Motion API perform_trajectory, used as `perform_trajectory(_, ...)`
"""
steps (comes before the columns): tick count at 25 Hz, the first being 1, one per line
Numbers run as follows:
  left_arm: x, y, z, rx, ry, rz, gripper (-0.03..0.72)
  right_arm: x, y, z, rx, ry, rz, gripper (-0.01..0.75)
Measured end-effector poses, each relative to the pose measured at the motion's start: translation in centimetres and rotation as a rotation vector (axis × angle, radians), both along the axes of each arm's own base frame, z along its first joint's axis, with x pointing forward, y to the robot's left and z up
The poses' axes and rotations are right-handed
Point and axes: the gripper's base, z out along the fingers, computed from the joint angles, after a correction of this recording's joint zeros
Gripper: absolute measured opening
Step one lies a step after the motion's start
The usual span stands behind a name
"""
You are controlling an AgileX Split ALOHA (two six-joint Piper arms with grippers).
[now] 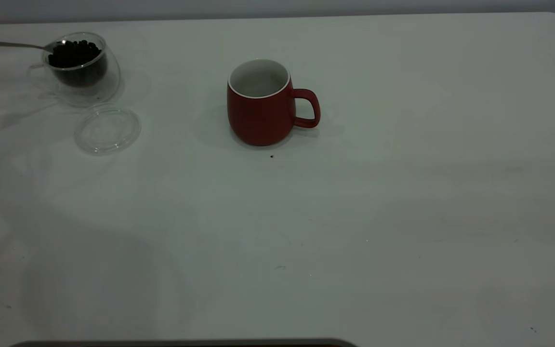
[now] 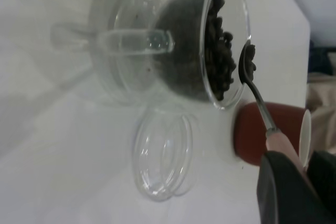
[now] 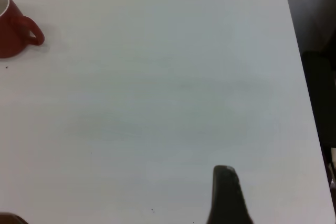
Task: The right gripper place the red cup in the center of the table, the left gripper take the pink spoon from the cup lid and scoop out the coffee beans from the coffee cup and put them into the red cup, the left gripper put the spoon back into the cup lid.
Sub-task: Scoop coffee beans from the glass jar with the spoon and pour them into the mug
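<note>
Scoop step underway, red cup (image 1: 260, 115) already mid-desk (image 1: 403, 202).
Left hand (image 2: 294, 182) clamps pink spoon (image 1: 15, 44), near-level, bowl holding coffee beans (image 1: 74, 53) above coffee cup (image 1: 82, 67); cup lid (image 1: 107, 129) empty; transfer, spoon return left. Right hand (image 3: 227, 195) parked, grip open.

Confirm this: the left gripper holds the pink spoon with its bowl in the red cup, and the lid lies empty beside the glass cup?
Not quite. The pink spoon has its bowl above the coffee cup, loaded with coffee beans, as the left wrist view shows. The left gripper holds it; the cup lid lies empty.
</note>
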Motion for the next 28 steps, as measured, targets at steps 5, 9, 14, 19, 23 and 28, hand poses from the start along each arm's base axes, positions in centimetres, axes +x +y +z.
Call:
perform_trajectory(5, 0.2, 0.1, 0.3, -0.026, -0.02, 0.03, 0.119, 0.0, 0.0, 0.0, 0.0, 0.0, 0.0, 0.535)
perform_trajectory(9, 0.2, 0.1, 0.3, -0.033, -0.016, 0.036, 0.119, 0.0, 0.0, 0.0, 0.0, 0.0, 0.0, 0.535)
perform_trajectory(14, 0.5, -0.5, 0.3, -0.046, 0.003, 0.035, 0.119, 0.0, 0.0, 0.0, 0.0, 0.001, 0.0, 0.535)
perform_trajectory(19, 1.7, -3.2, 0.5, -0.071, 0.01, -0.003, 0.119, 0.0, 0.0, 0.0, 0.0, 0.001, 0.0, 0.535)
perform_trajectory(23, 2.6, -6.3, 0.5, -0.081, 0.019, -0.061, 0.119, 0.0, 0.0, 0.0, 0.0, 0.001, 0.0, 0.535)
perform_trajectory(28, 3.5, -10.7, 0.5, -0.083, 0.025, -0.154, 0.119, 0.0, 0.0, 0.0, 0.0, 0.001, 0.0, 0.535)
